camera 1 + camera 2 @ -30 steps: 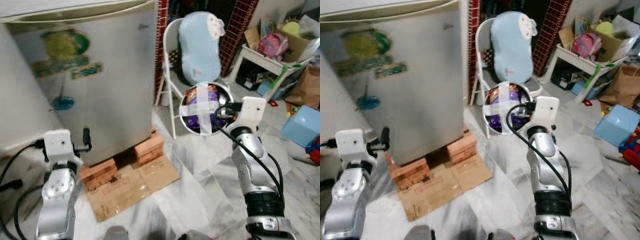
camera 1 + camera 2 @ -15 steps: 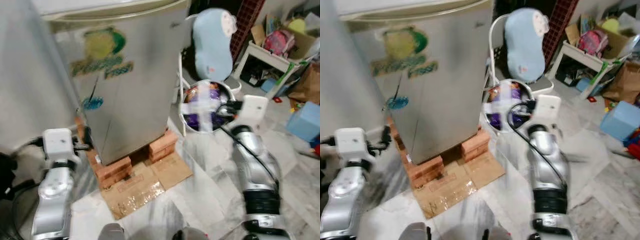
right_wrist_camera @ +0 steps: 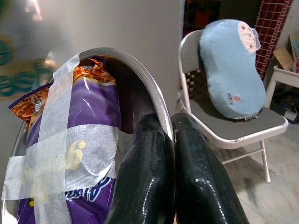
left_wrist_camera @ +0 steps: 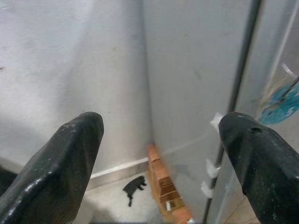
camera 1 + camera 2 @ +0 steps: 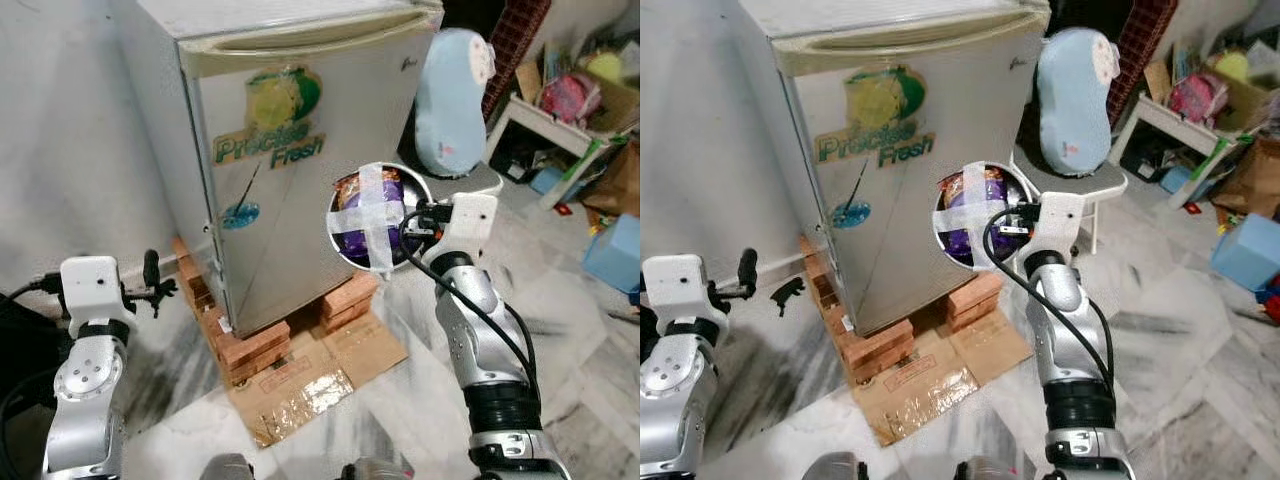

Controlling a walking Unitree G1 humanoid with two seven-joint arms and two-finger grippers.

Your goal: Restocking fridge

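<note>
Clamped on the thin rim of a round steel bowl (image 3: 154, 100), the right gripper (image 3: 174, 154) holds it up before the grey fridge (image 5: 290, 150); a purple crinkly snack bag (image 3: 88, 135) sits inside under crossed white tape. Left gripper (image 4: 159, 154), fingers spread wide and holding nothing, points at the fridge's side near its brick footing (image 5: 250, 345).

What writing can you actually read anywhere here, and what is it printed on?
"Precise Fresh": green letters on the sticker on the fridge door.
"6": a large yellow numeral on the purple snack bag taped inside the metal bowl that the right gripper holds by its rim.
The small logo at the door's upper corner and the mark on the blue cushion are too small to read.
</note>
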